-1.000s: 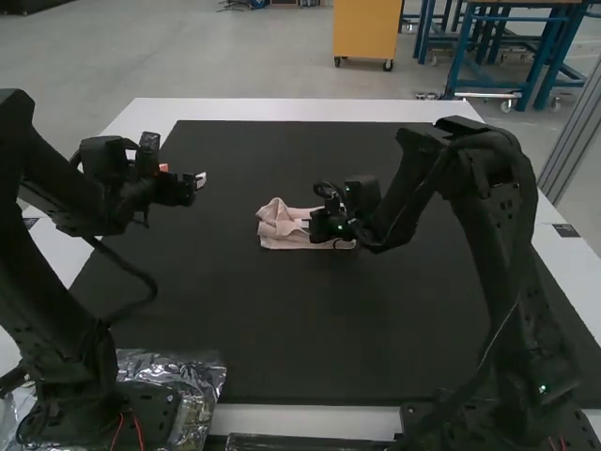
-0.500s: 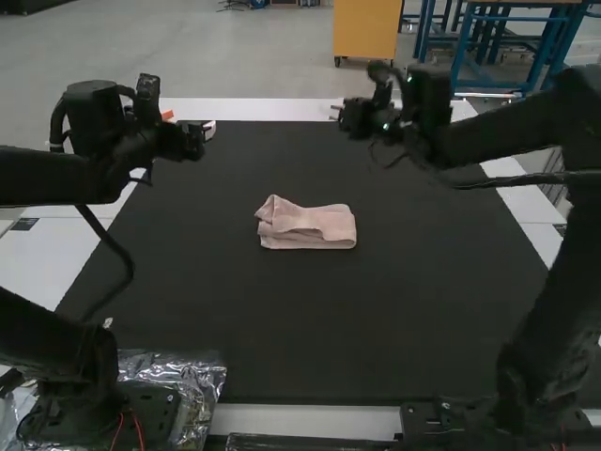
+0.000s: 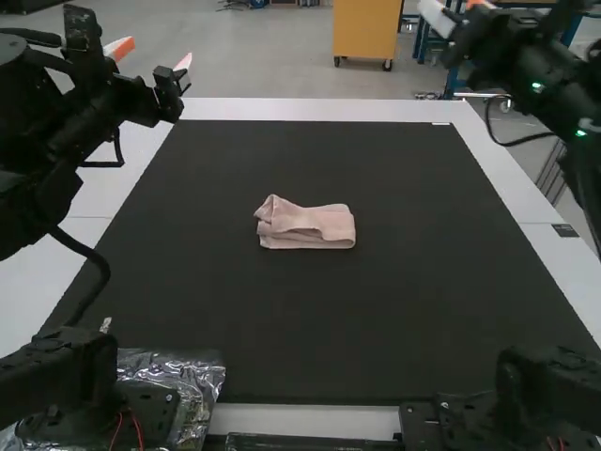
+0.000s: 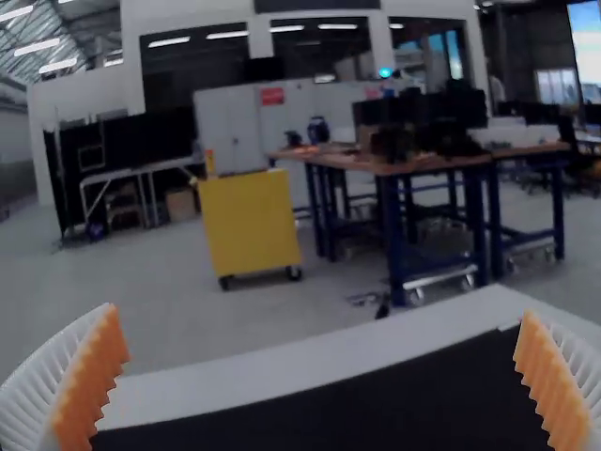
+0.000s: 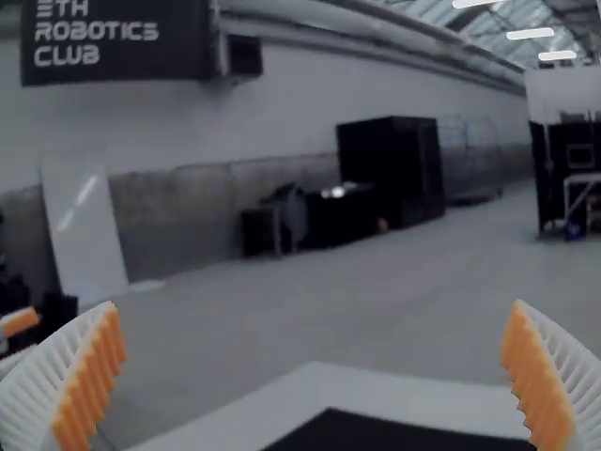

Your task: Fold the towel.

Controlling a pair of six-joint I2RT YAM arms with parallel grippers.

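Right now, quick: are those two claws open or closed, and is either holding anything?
Left gripper: open wide, holding nothing.
Right gripper: open wide too, nothing between its fingers.

Pink towel (image 3: 308, 225), folded into a compact bundle, on the black mat

The jaws of the left gripper (image 3: 152, 54) and right gripper (image 3: 458, 10) look like matt ribbed plastic, their pads (image 4: 91, 381) rubbery and toothed. Between the two sets of jaws, farther from the high camera, the towel (image 3: 319, 224) is soft, matt cloth. The mat (image 3: 310, 319) beneath looks matt; the surface (image 3: 291, 110), smooth. Nearer that camera than the left jaws, crinkled film (image 3: 201, 378) looks like glossy plastic.
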